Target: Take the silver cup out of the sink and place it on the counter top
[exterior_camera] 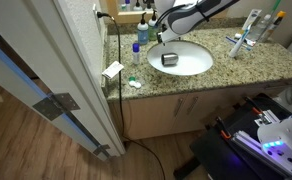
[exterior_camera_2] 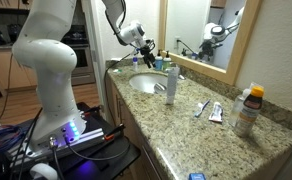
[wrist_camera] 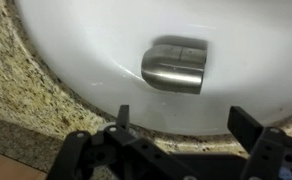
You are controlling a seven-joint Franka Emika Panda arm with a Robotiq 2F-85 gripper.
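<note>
**Wrist view.** The cup [wrist_camera: 174, 67] is lying on its side, just right of centre in the frame, on the white wall of the sink [wrist_camera: 86, 40]. Its dull silver shell is catching a pale highlight. The gripper [wrist_camera: 182, 125] is entering from the bottom edge. Its two dark fingers [wrist_camera: 123, 118] are standing wide apart, one at lower centre-left and one at lower right. Neither is touching the cup, which is sitting above the gap between them. The speckled counter [wrist_camera: 16, 80] is filling the left and lower left of the frame, bordering the sink's rim.

**Exterior views.** In an exterior view the cup [exterior_camera: 169, 59] is showing as a small dark shape inside the oval sink [exterior_camera: 194, 62], at upper centre of the frame and left of the sink's middle. The gripper [exterior_camera: 163, 37] is hovering just above it, carried by the arm [exterior_camera: 191, 12] that is reaching in from the top edge. The counter [exterior_camera: 236, 65] is running across the upper half of the frame. A blue-capped bottle [exterior_camera: 139, 47] is standing on it left of the sink, and toiletries [exterior_camera: 246, 38] are lying at upper right. In an exterior view the arm [exterior_camera_2: 48, 60] is filling the left of the frame and the gripper [exterior_camera_2: 141, 35] is hanging over the sink [exterior_camera_2: 141, 85] at upper centre. The cup is showing there as a small grey shape inside the sink.
</note>
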